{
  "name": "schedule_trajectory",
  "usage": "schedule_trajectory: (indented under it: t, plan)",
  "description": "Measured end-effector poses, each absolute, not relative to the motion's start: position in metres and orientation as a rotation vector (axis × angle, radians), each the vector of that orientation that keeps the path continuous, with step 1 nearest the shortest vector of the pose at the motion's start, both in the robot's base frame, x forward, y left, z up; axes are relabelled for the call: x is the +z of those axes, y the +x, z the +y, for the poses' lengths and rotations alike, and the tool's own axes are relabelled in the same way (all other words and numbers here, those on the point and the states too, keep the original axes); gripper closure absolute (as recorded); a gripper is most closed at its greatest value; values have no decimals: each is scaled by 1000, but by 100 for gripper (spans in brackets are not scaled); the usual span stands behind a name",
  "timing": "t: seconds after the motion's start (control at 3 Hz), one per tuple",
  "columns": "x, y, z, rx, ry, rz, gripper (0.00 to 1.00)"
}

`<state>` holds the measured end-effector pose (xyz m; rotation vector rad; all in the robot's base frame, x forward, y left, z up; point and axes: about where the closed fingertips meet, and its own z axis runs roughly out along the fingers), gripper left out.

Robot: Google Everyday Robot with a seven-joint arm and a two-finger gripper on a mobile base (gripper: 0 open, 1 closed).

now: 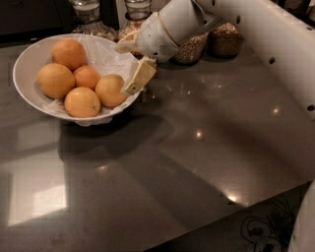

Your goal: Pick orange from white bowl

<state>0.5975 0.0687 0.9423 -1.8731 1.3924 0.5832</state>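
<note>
The white bowl [27,64], lined with crinkled film, stands at the back left of the dark counter and holds several oranges. The orange [109,90], pale yellow-orange and slightly egg-shaped, lies at the bowl's right side. My gripper [125,69] is at the bowl's right rim, right beside that orange. It is open and empty. One cream finger [139,77] hangs down just right of the orange, and the other [126,44] points left above the rim. The smallest, reddish orange [86,76] lies in the middle of the bowl.
Glass jars of grains stand along the back: two [88,12] [137,10] behind the bowl and two [191,49] [225,40] behind my wrist. My white arm [266,39] spans the upper right. The counter's front edge [231,216] runs across the lower right.
</note>
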Motion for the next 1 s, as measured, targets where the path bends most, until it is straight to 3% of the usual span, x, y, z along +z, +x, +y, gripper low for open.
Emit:
schedule_trajectory:
  t: [1.0]
  plan:
    - [911, 615, 89, 620, -1927, 1440, 30]
